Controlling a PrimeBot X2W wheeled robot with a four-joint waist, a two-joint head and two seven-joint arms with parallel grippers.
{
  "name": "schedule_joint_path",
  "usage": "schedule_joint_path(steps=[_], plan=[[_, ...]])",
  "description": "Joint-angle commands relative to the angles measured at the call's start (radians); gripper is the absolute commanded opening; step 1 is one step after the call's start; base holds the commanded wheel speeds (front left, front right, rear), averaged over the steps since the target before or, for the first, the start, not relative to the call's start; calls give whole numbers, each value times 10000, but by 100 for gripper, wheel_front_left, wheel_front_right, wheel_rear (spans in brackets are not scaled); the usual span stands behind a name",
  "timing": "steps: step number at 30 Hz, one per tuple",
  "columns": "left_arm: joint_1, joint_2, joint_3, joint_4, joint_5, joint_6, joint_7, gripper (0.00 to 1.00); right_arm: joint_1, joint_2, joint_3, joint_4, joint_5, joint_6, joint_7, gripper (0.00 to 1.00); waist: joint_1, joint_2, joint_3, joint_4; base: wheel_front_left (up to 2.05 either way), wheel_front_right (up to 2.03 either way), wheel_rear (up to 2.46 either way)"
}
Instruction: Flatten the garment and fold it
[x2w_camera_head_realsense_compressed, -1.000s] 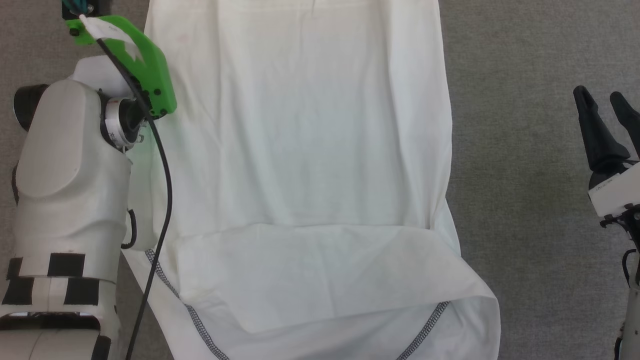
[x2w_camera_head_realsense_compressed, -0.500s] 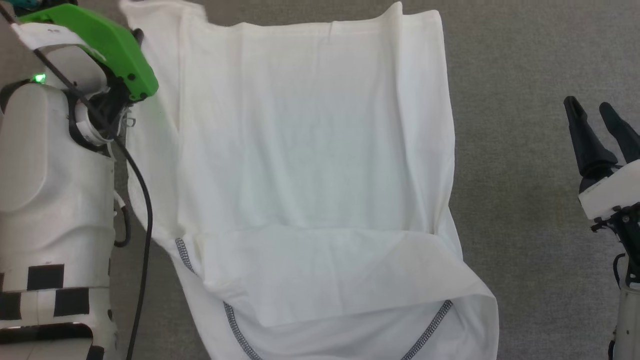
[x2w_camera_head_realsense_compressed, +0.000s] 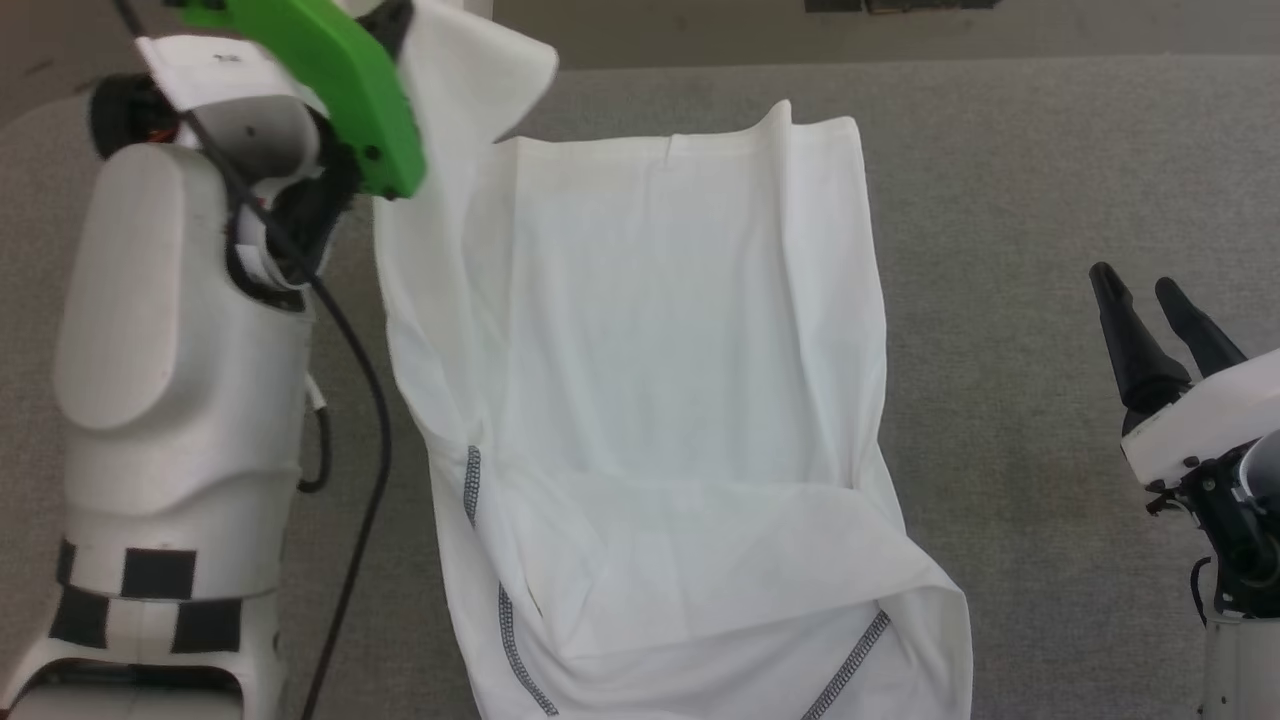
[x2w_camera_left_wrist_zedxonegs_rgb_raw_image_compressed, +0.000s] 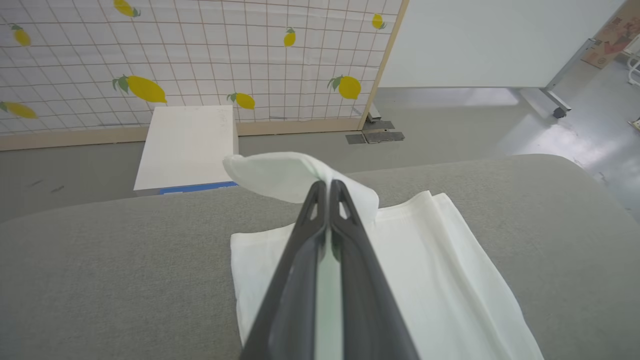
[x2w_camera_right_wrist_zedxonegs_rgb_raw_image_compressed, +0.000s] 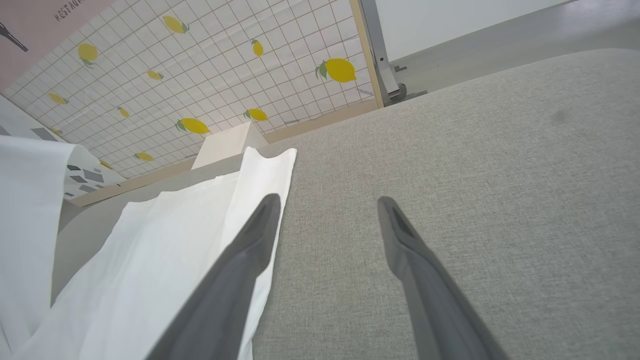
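Showing the garment lying lengthwise down the middle of the grey table, white and creased, with its near part doubled back on itself and dark stitching running along the seams toward the table's near edge. Holding the garment's far-left corner raised off the table in the left gripper, with both dark fingers pressing together on the cloth and a loose flap drooping over their tips. Carrying a green mount on that arm and trailing a black cable above the table's left side. Hovering over the bare right side of the table with the right gripper, fingers standing wide apart, gripping nothing, apart from the garment. Taking in, beyond the table's far edge, a white box sitting on the floor and, behind it, a gridded wall panel printed with yellow lemons.
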Motion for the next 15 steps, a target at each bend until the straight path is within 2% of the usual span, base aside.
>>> schedule_joint_path(steps=[1, 6, 15], plan=[[201, -181, -236, -123, -119, -171, 90, 0, 147, 32, -24, 42, -63, -13, -60, 100, 0, 102, -453, -113, 0, 0, 0], [950, -769, -1480, -662, -546, -601, 439, 0, 438, 98, -152, 133, -98, -13, -57, 100, 0, 102, -895, -167, 0, 0, 0], [3212, -1254, -3694, -1967, -1663, -757, 391, 0, 870, 210, -384, 221, -206, -13, 32, 100, 0, 102, -1250, -5, 0, 0, 0]])
